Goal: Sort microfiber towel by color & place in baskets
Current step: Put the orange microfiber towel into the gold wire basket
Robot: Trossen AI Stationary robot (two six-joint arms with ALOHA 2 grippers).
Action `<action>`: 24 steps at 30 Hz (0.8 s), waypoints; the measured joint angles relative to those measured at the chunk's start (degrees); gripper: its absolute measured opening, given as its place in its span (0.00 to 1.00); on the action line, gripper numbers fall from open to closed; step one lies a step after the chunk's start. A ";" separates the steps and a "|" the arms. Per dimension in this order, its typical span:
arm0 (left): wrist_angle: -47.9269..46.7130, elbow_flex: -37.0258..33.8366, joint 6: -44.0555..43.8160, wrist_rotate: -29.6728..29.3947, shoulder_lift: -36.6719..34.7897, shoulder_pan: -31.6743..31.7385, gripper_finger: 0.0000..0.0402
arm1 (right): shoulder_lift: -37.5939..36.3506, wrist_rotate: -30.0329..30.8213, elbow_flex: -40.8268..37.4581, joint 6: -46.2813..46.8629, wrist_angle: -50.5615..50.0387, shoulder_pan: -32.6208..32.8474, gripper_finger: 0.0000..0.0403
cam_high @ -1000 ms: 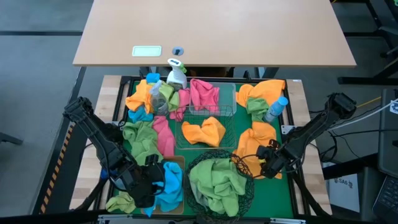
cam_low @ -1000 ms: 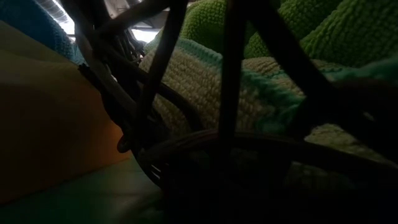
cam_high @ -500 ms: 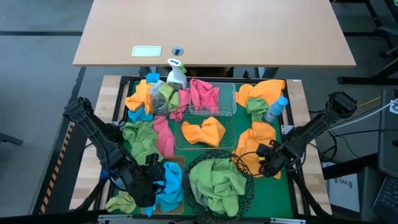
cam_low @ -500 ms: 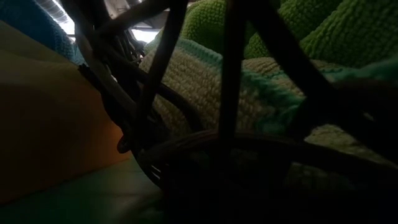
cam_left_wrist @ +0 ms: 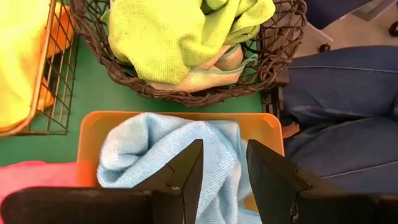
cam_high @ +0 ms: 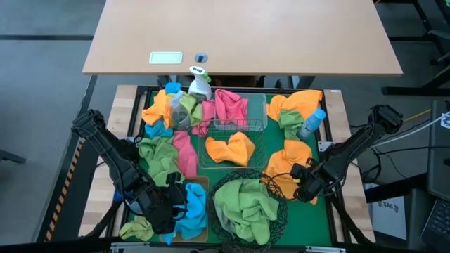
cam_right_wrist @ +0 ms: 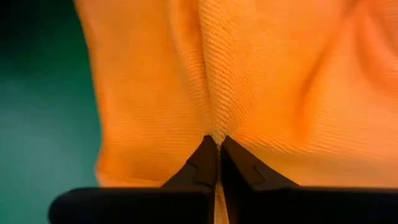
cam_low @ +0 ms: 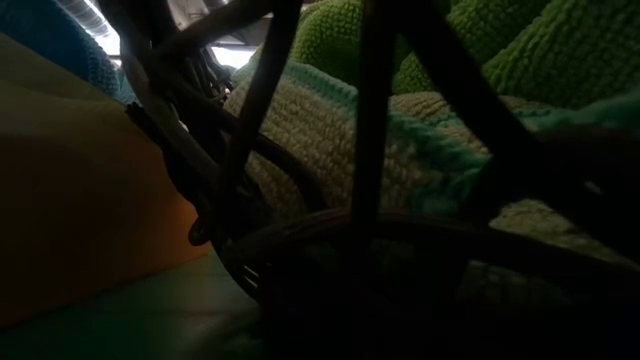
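The right gripper (cam_right_wrist: 215, 142) was pinched shut on a fold of an orange towel (cam_right_wrist: 249, 81), its two fingertips meeting with the cloth puckered between them. In the high view that gripper (cam_high: 304, 184) sat at about four o'clock on the green mat (cam_high: 309, 214), on the lower part of the orange towel (cam_high: 288, 163), just beside the round black basket (cam_high: 278, 211) of green towels (cam_high: 242, 204), which lay at its nine o'clock. A second before, its fingers had stood wide apart over the same towel; they had closed where they were, and the arm had barely shifted.

The left gripper (cam_left_wrist: 222, 163) hung partly open above a blue towel (cam_left_wrist: 155, 149) in the tan bin (cam_left_wrist: 93, 127), at about seven o'clock on the mat, holding nothing; it had not moved. The wire basket (cam_high: 235, 144) at the centre held another orange towel (cam_high: 230, 148). Pink (cam_high: 230, 105), green and orange towels and two spray bottles (cam_high: 200, 84) lay toward twelve o'clock, unchanged.
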 joint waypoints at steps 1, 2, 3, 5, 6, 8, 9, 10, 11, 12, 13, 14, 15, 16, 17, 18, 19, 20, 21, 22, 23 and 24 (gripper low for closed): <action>0.00 0.00 0.45 -0.01 0.00 0.16 0.29 | 0.00 0.16 1.73 0.02 -2.29 0.00 0.02; 0.00 0.00 0.63 -0.02 0.00 0.49 0.29 | 0.00 0.36 3.58 0.11 -4.47 0.00 0.01; 0.00 0.00 0.83 -0.01 0.00 0.82 0.29 | 0.00 0.72 5.52 0.31 -7.21 0.00 0.02; 0.00 0.00 0.84 -0.04 0.00 1.42 0.29 | -0.04 2.02 9.57 1.16 -12.40 0.00 0.03; 0.00 0.00 0.86 -0.05 0.00 1.76 0.29 | -0.04 2.95 11.80 1.50 -14.54 0.00 0.03; 0.00 0.00 1.31 -0.02 0.00 2.45 0.29 | -0.04 5.36 16.45 1.73 -19.15 0.00 0.02; 0.00 0.00 2.25 -0.03 0.00 2.73 0.29 | -0.04 6.69 18.84 1.75 -21.30 0.00 0.01; 0.00 0.00 3.52 -0.03 0.00 2.98 0.29 | -0.09 8.24 21.20 1.76 -22.96 0.00 0.01; -0.02 0.00 5.04 -0.04 0.00 3.22 0.29 | -0.09 9.97 23.62 1.76 -24.29 0.00 0.01; -0.01 0.00 6.40 -0.04 0.00 3.46 0.29 | -0.09 11.96 26.07 1.68 -25.51 0.00 0.01; -0.01 0.00 7.56 -0.04 0.00 3.73 0.29 | -0.09 14.23 28.40 1.54 -26.42 0.00 0.02; 0.00 0.00 8.39 -0.01 0.00 3.98 0.29 | -0.11 16.66 30.63 1.53 -27.00 0.01 0.02; 0.00 0.00 9.03 0.04 0.00 4.31 0.29 | -0.12 19.31 32.82 1.46 -27.11 0.00 0.02; 0.00 0.00 9.58 0.06 0.00 4.63 0.29 | -0.13 22.06 34.91 1.14 -27.12 0.01 0.02; 0.00 0.00 9.84 0.04 0.00 4.96 0.29 | -0.13 24.99 36.87 0.09 -26.91 0.00 0.02; -0.01 0.00 9.93 0.02 0.00 5.28 0.29 | -0.13 27.65 38.62 -1.23 -26.58 0.00 0.01; -0.01 0.00 9.95 0.02 0.00 5.60 0.29 | -0.13 30.33 40.45 -3.20 -26.09 0.00 0.01; -0.02 0.00 9.97 0.01 0.00 5.89 0.29 | -0.13 32.84 42.06 -5.33 -25.56 0.00 0.01; -0.02 0.00 10.05 0.01 0.00 6.19 0.29 | -0.13 35.38 43.46 -7.62 -24.85 0.00 0.01; -0.02 0.00 10.65 0.02 0.00 6.45 0.29 | -0.13 37.75 44.82 -10.03 -23.99 0.00 0.01; -0.02 0.00 11.55 -0.01 0.00 6.66 0.29 | -0.13 40.05 45.98 -12.32 -22.80 0.00 0.01; -0.02 0.00 12.70 0.02 0.00 6.88 0.29 | -0.13 42.30 47.03 -14.59 -21.49 0.00 0.01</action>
